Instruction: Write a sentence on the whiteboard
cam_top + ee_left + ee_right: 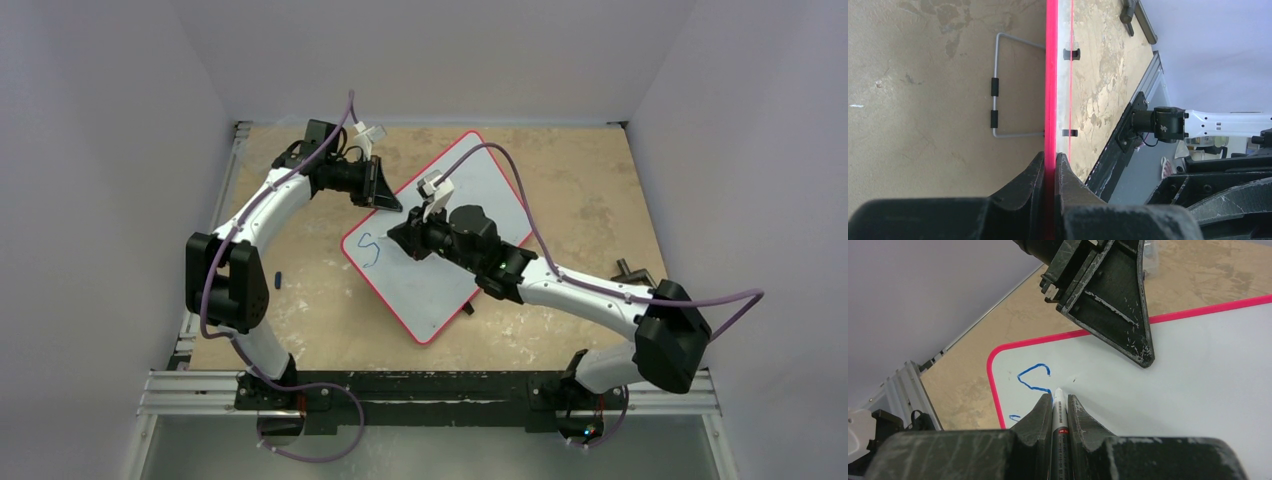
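**In mid-frame: marker tip on the board, one blue letter written**

Along the bottom edge of the overhead view, a metal rail [430,392] carries both arms. Just above it, the right arm [580,290] reaches from the lower right toward the centre. The right gripper [402,238] hangs over the whiteboard [450,285], which lies turned like a diamond in the middle of the tan table [590,200]. In the right wrist view its jaws stand narrow, clamped on a white marker [1058,412] whose tip meets the board surface. Right at that tip lies the sentence [1032,377]. It is only one blue S-shaped curl near the board's left corner. Left of the board, a small dark blue object [277,279] lies on the table, too small to tell what. Farther up, the left arm [265,205] arcs from the lower left to the upper middle of the frame. The left gripper [383,192] meets the board's upper-left edge. The left wrist view shows its fingers pinched tight on the red rim [1050,75], one on each face. Beyond them, a grey wire bracket [994,100] with two black sleeves juts from the rim toward the left of that frame.
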`<state>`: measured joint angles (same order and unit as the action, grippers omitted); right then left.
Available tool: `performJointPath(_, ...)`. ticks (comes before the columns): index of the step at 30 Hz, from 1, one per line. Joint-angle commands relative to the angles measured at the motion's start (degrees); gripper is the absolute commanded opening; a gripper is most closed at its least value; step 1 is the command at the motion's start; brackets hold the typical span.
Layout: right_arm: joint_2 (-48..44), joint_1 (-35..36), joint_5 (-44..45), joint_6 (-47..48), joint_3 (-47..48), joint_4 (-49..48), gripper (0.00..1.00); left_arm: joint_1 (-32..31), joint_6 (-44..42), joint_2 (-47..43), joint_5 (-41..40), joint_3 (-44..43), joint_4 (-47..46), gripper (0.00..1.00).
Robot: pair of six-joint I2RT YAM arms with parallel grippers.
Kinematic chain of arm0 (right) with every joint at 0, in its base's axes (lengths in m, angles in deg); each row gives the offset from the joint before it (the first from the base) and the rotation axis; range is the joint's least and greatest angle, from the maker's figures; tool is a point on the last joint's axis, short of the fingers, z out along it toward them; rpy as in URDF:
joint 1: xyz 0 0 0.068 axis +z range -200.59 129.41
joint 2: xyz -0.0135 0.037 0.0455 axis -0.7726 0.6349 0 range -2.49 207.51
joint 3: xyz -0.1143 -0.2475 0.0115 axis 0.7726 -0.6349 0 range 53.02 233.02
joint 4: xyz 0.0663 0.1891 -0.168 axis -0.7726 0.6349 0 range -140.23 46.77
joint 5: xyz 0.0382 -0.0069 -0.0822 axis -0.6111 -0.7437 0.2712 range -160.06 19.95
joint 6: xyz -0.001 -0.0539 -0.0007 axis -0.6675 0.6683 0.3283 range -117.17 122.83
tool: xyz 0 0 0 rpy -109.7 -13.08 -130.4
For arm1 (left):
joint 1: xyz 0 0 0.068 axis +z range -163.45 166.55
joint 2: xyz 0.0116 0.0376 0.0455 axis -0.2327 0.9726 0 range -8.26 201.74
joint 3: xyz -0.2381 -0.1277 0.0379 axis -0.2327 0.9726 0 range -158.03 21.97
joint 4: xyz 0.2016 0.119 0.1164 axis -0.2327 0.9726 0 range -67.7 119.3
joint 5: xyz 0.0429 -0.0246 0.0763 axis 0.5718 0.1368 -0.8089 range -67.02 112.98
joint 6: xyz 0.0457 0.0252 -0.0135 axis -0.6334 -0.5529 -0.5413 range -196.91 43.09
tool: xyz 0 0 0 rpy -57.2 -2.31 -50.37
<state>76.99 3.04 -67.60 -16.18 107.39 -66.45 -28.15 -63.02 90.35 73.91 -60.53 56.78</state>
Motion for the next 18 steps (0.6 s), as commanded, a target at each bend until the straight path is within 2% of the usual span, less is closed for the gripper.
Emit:
performJointPath(1,0.38,-0.10,2.16,1.28,3.68,-0.56,0.00,-1.12,-3.17,-2.20,-2.87,-1.21,-0.48,0.00)
performJointPath(18,1.60,-0.10,2.03,2.40,1.49,1.55,0.00,-1.12,-3.17,-2.28,-2.86,-1.26,-0.48,0.00)
